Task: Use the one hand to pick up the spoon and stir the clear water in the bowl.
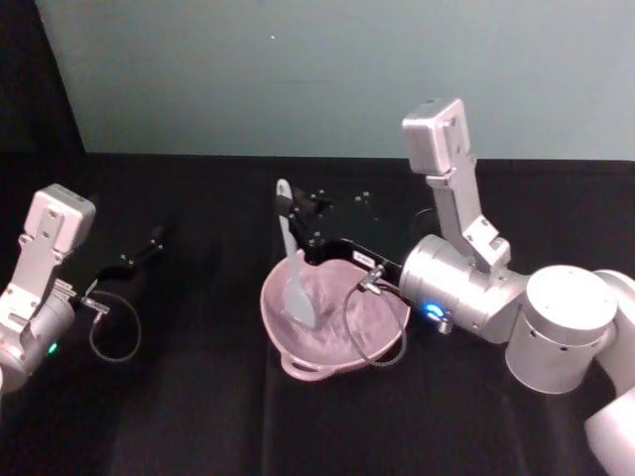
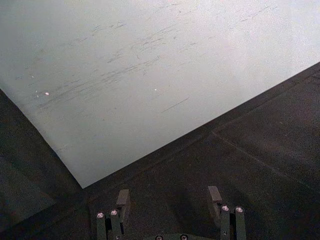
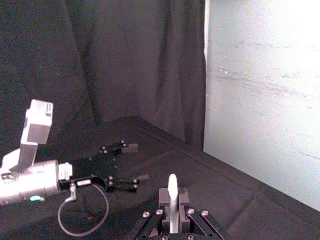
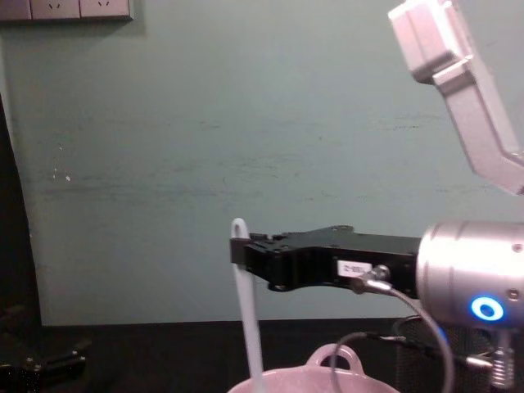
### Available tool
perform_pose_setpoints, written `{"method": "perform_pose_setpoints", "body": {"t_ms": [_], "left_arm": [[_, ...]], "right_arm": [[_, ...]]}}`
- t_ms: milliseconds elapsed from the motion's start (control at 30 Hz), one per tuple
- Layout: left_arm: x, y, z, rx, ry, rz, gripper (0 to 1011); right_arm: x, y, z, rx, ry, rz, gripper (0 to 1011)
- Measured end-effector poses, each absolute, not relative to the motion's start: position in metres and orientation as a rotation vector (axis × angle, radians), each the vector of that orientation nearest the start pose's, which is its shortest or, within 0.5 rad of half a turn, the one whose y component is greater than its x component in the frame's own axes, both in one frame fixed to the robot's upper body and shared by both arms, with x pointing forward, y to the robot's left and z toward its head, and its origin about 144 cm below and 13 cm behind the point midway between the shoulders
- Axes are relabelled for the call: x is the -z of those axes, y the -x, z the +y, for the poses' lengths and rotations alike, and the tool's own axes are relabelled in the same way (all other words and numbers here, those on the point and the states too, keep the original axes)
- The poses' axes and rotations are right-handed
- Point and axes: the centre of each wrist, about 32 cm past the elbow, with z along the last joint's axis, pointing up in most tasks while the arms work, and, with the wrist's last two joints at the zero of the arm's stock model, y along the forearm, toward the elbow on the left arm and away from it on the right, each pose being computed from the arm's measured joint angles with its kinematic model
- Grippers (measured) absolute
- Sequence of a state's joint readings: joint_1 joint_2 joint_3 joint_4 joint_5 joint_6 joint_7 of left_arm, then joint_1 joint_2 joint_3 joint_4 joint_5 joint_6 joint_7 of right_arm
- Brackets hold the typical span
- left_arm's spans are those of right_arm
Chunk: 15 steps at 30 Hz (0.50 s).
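My right gripper [image 1: 293, 223] is shut on the upper handle of the white spoon [image 1: 298, 293]. The spoon stands nearly upright, with its broad end down inside the pale pink bowl [image 1: 268, 309] at the table's middle. From the chest, the black right gripper [image 4: 246, 254] reaches in from the right and holds the spoon [image 4: 250, 327] just below its tip, above the bowl's rim [image 4: 299, 378]. The spoon handle [image 3: 172, 187] shows between the jaws in the right wrist view. My left gripper [image 1: 149, 248] rests open far to the left, apart from the bowl.
A black cloth covers the table [image 1: 198, 416] and a pale green wall [image 1: 298, 69] stands behind it. A dark mesh cup [image 4: 413, 348] sits behind the bowl on the right. A grey cable loop [image 1: 372, 327] hangs from the right wrist over the bowl.
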<state>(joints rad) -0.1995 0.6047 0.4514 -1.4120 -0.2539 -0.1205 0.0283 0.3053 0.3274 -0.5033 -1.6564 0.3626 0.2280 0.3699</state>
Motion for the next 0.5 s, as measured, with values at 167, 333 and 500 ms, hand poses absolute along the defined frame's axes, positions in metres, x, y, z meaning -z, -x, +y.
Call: {"method": "perform_pose_setpoints", "body": {"t_ms": [167,333,500], "left_arm": [[-1.14,-0.489,0.31,-1.248,-0.304,-0.285,1011],[-1.14,-0.489,0.31,-1.248,-0.304,-0.285,1011],[-1.14,-0.489,0.31,-1.248,-0.304,-0.285,1011]], "right_arm": [[-1.23,-0.507,-0.156,0.692,0.049,-0.023,109],[-1.227,-0.519,-0.154,0.708,0.024,-0.003,109],[-1.222,-0.53,-0.164,0.763,0.002,0.014,109]]}}
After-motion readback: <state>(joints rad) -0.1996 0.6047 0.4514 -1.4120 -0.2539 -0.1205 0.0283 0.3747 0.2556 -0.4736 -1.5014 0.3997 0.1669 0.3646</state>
